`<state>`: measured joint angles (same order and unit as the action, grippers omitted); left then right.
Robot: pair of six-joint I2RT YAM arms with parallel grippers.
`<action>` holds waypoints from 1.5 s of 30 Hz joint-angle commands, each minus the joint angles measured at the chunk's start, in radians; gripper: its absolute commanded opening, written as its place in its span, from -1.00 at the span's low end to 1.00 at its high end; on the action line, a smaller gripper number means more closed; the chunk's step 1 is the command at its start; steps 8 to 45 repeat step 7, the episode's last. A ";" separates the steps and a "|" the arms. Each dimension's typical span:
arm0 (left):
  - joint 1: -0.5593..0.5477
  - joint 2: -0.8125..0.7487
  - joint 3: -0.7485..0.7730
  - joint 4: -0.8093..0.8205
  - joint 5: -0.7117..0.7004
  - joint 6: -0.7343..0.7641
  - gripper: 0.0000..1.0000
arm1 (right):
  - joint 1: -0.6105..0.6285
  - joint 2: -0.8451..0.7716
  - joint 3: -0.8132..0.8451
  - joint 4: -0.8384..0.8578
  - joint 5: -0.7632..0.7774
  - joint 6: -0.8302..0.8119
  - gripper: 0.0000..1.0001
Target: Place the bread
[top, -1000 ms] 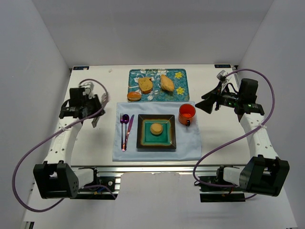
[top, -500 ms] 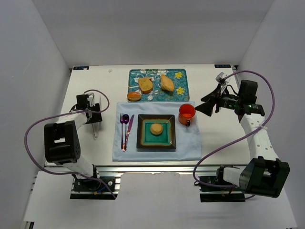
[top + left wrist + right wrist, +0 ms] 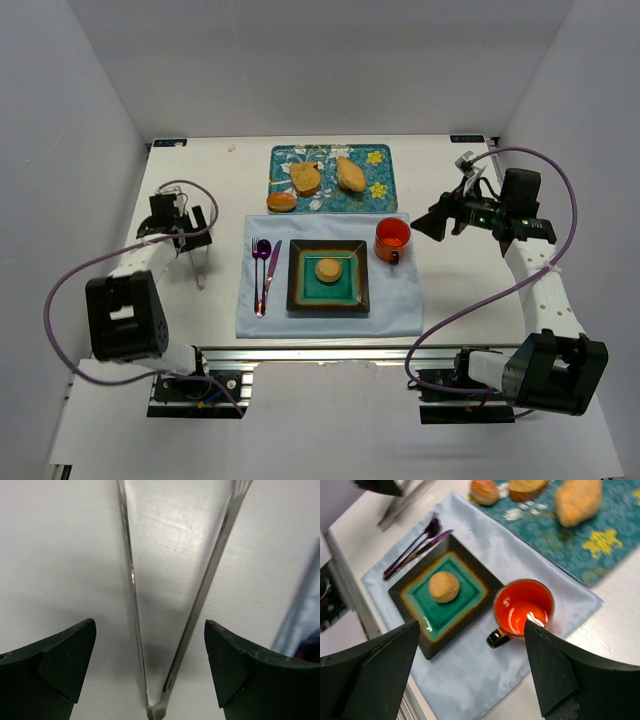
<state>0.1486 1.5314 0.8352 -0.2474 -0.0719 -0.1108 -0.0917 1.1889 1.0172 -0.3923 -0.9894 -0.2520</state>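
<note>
My table [image 3: 230, 170] is carrying a blue cloth [image 3: 395, 295], a teal mat [image 3: 388, 172] lying just beyond it, and tongs [image 3: 199, 265] sitting apart on my left.

Small round pale golden-tan bun [image 3: 444, 586]: matt, finely grainy crust. Square teal plate with dark rim [image 3: 472, 562]: glazed ceramic, glossy. Orange cup [image 3: 522, 605]: glossy glaze. Pale blue placemat [image 3: 485, 680]: cloth, soft satin sheen. Silver tongs [image 3: 202, 592]: polished metal. White table [image 3: 60, 555]: matt, smooth.
</note>
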 commanded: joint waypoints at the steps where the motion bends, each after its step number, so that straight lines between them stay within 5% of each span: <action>1: 0.008 -0.201 0.077 -0.035 0.004 -0.081 0.96 | -0.005 0.029 0.053 0.029 0.243 0.189 0.79; 7: 0.009 -0.413 0.056 -0.036 0.354 -0.210 0.96 | -0.005 0.089 0.116 0.045 0.256 0.203 0.79; 45: 0.009 -0.413 0.056 -0.036 0.354 -0.210 0.96 | -0.005 0.089 0.116 0.045 0.256 0.203 0.79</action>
